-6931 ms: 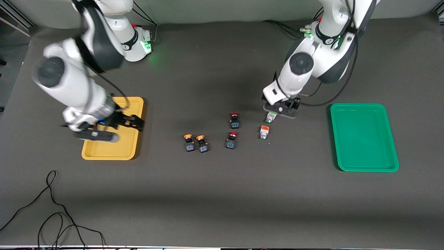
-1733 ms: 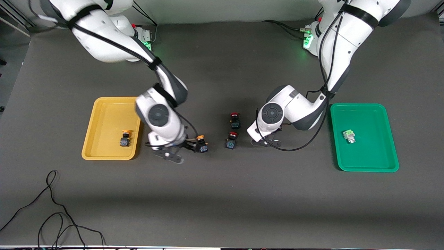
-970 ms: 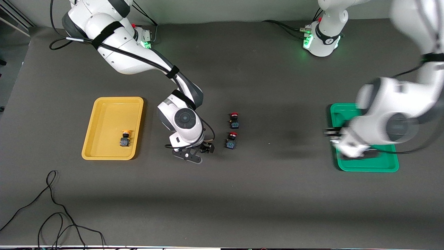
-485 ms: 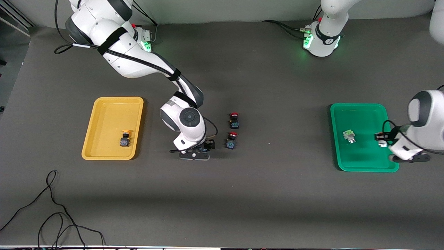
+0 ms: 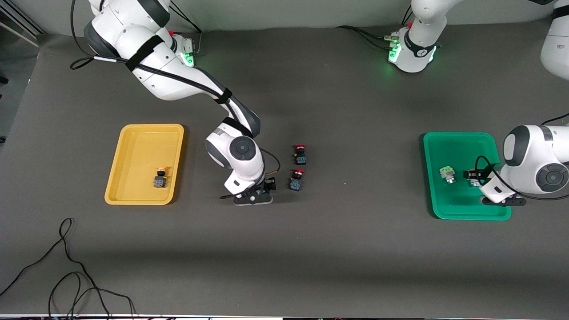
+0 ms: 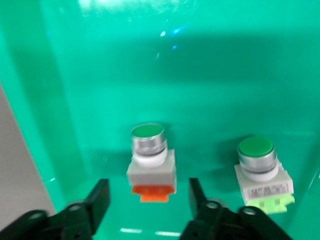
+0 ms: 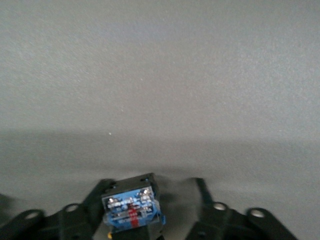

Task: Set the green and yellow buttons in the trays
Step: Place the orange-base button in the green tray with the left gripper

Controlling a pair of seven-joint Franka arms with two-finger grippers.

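Note:
The green tray (image 5: 464, 209) lies at the left arm's end of the table. In it are a whitish button with a green block (image 5: 446, 173), also in the left wrist view (image 6: 262, 172), and a whitish button with an orange block (image 6: 151, 167). My left gripper (image 5: 472, 174) is low in this tray, its open fingers (image 6: 100, 192) on either side of the orange-block button without touching it. The yellow tray (image 5: 133, 195) holds one yellow-capped button (image 5: 160, 177). My right gripper (image 5: 266, 186) is down on the table, open around the other black-blue button (image 7: 131, 207), which rests against one finger.
Two red-capped buttons (image 5: 300, 153) (image 5: 296, 179) stand on the dark table beside my right gripper, toward the left arm's end. A black cable (image 5: 66, 266) loops on the table near the front camera, at the right arm's end.
My left gripper has moved across the table into the green tray, with the orange-block button between its fingers. My right gripper has moved across and come down around the black-blue button.

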